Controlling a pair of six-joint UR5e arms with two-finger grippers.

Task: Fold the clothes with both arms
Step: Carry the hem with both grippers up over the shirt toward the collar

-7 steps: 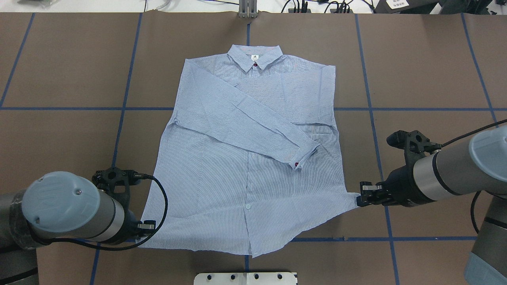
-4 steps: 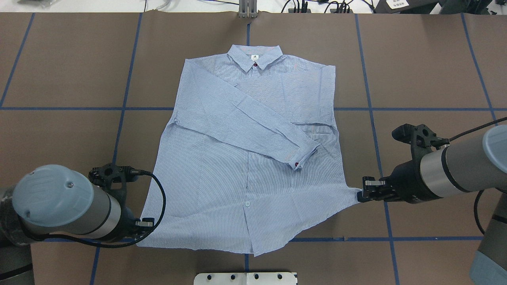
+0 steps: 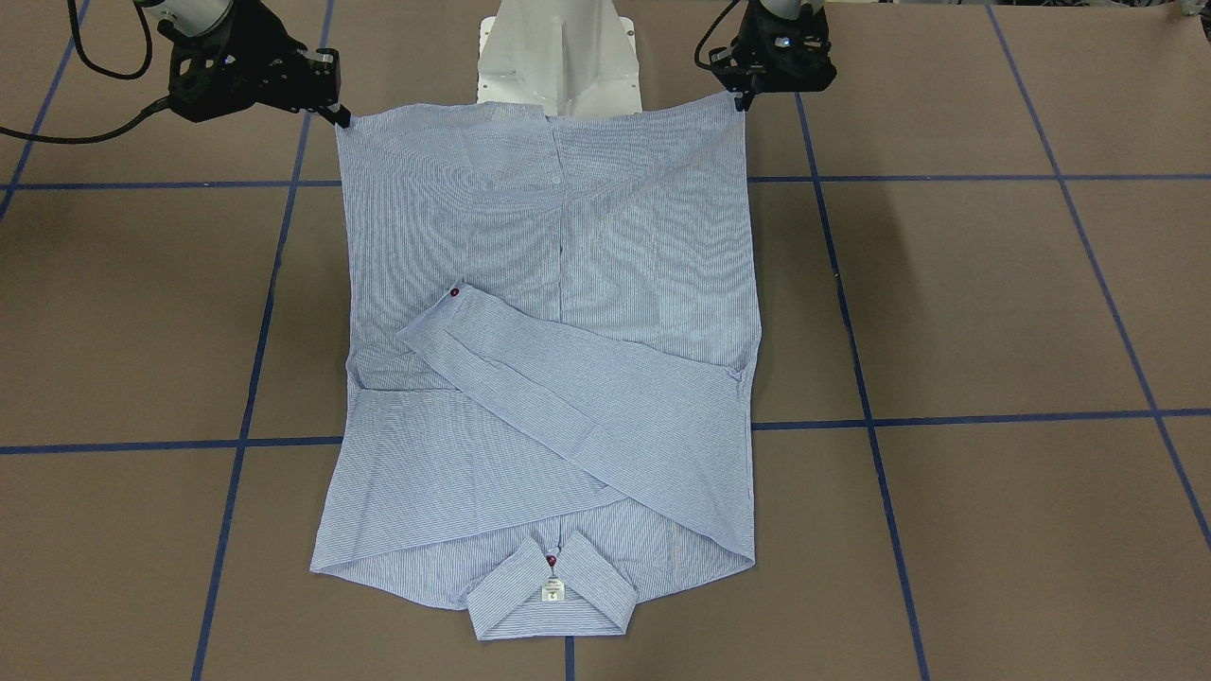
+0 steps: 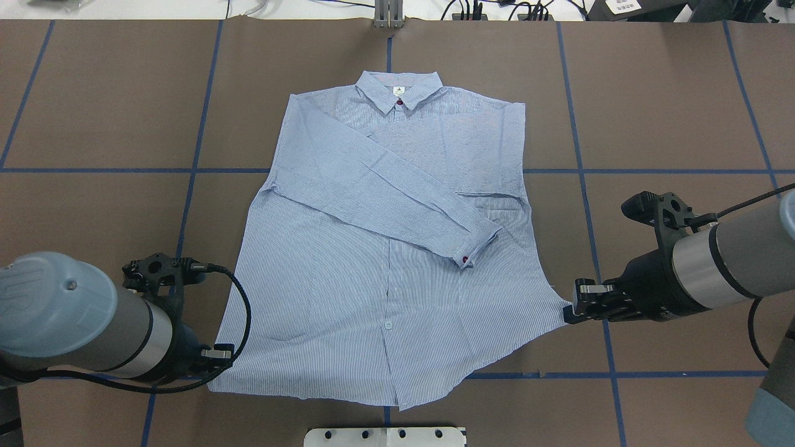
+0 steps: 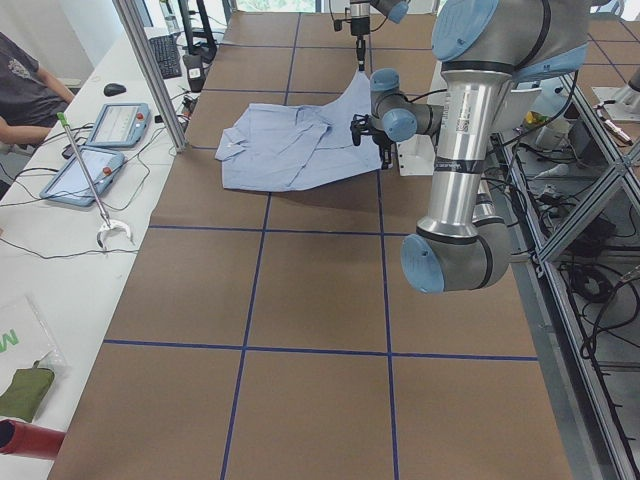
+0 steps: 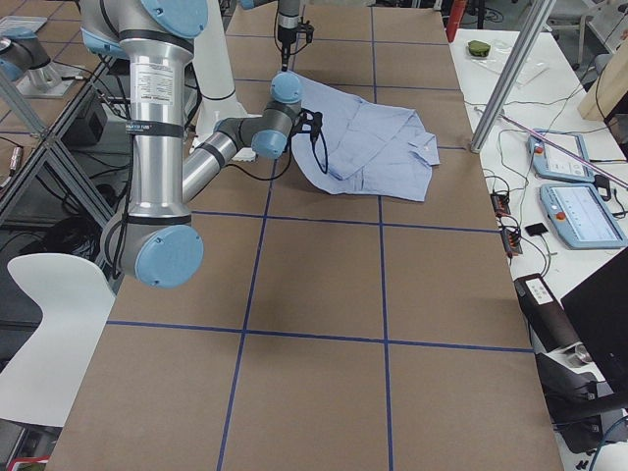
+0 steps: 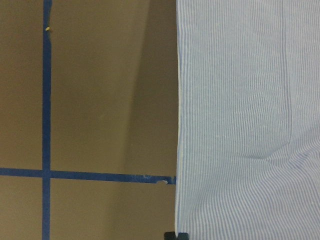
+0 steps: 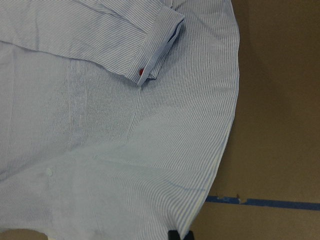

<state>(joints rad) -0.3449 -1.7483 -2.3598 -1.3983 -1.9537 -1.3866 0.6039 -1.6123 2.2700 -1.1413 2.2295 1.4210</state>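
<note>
Brown surface [image 4: 683, 93] carries the shirt [image 4: 385, 248], flat at centre. Left hand [image 4: 217, 359] and right hand [image 4: 570, 312] each clamp a hem corner. Both have lifted this past second; hem taut, I judge it ready for folding.

Robotics lab: brown table [image 4: 671, 93] gridded with blue tape [image 4: 683, 170]; beside the table, white bench [image 5: 60, 290] with teach pendants [image 5: 122, 122] and keyboard [image 5: 165, 57].

shirt [image 4: 385, 292] on the table [image 4: 671, 99], collar [image 4: 400, 93] at the far side, left tool [image 4: 216, 365] and right tool [image 4: 569, 313] at its near corners.
</note>
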